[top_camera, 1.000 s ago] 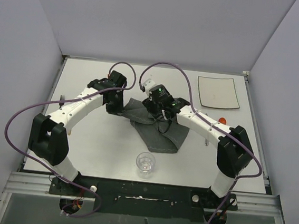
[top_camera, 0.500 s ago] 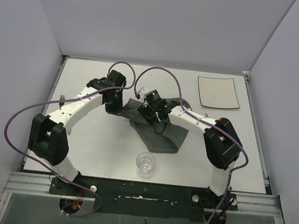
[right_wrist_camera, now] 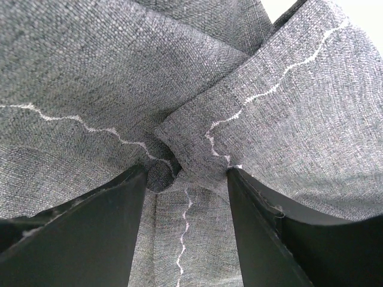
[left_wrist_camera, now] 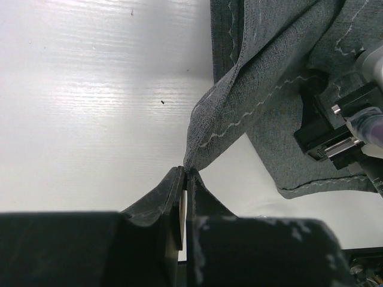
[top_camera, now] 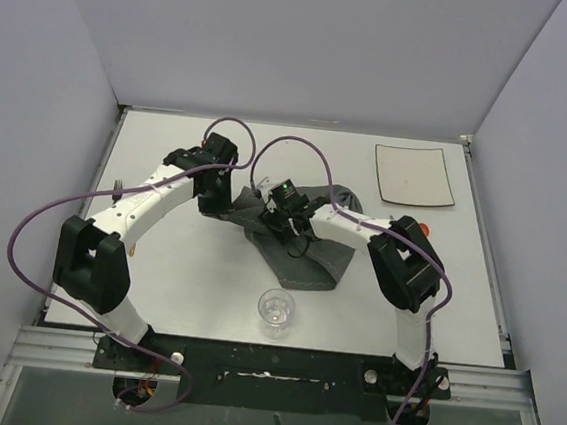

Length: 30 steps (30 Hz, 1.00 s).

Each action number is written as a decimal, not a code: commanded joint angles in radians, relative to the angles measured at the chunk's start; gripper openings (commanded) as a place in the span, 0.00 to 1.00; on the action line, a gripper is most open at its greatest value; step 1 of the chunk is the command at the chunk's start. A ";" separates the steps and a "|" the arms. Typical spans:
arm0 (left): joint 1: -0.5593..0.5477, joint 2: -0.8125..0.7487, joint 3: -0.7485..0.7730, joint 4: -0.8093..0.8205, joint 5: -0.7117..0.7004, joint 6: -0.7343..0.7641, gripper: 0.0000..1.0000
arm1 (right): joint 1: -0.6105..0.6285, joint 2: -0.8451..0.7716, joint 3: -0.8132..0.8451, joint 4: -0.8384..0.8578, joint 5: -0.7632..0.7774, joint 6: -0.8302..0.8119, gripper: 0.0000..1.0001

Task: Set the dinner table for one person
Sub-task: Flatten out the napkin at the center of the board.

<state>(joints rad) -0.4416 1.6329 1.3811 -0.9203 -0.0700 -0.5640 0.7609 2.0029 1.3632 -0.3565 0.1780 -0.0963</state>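
Observation:
The white dinner table [top_camera: 187, 274] bears a crumpled dark grey stitched placemat [top_camera: 309, 255] at its middle. My left gripper [top_camera: 218, 204] is shut on the placemat's left corner [left_wrist_camera: 197, 149], pinching the cloth at its fingertips [left_wrist_camera: 187, 173] well above the tabletop. My right gripper [top_camera: 284, 223] is open and pressed down on the placemat, its fingers [right_wrist_camera: 114, 197] straddling a raised fold [right_wrist_camera: 191, 155] without closing on it. A square white plate [top_camera: 414, 175] lies at the far right. A clear glass [top_camera: 276, 310] stands near the front edge.
A fork [top_camera: 117, 188] lies at the table's left edge, partly under my left arm. A small orange object [top_camera: 423, 227] shows beside my right arm's elbow. Grey walls stand on three sides. Purple cables loop over both arms.
My right arm has swung left, its elbow folding inward, and its gripper has moved left over the placemat toward the left gripper. The left arm has held still.

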 commanded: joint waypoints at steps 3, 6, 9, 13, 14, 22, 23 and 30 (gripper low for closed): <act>0.006 -0.050 0.051 -0.001 0.007 0.010 0.00 | 0.010 0.001 0.025 0.063 0.038 0.003 0.55; 0.006 -0.050 0.050 0.000 0.008 0.011 0.00 | 0.012 0.008 0.046 0.061 0.069 -0.004 0.53; 0.006 -0.050 0.045 0.003 0.010 0.009 0.00 | 0.017 0.005 0.051 0.070 0.104 -0.006 0.50; 0.006 -0.049 0.038 0.006 0.013 0.009 0.00 | 0.018 -0.003 0.058 0.082 0.113 -0.002 0.50; 0.006 -0.050 0.036 0.007 0.014 0.008 0.00 | 0.018 0.002 0.065 0.080 0.118 0.001 0.51; 0.004 -0.048 0.027 0.010 0.019 0.009 0.00 | 0.025 0.030 0.098 0.084 0.128 0.014 0.55; 0.004 -0.048 0.025 0.012 0.021 0.010 0.00 | 0.026 0.032 0.100 0.085 0.125 0.015 0.55; 0.003 -0.045 0.021 0.018 0.026 0.007 0.00 | 0.027 0.057 0.123 0.082 0.126 0.016 0.54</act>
<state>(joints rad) -0.4370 1.6329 1.3811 -0.9222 -0.0620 -0.5648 0.7807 2.0544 1.4368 -0.3202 0.2840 -0.0925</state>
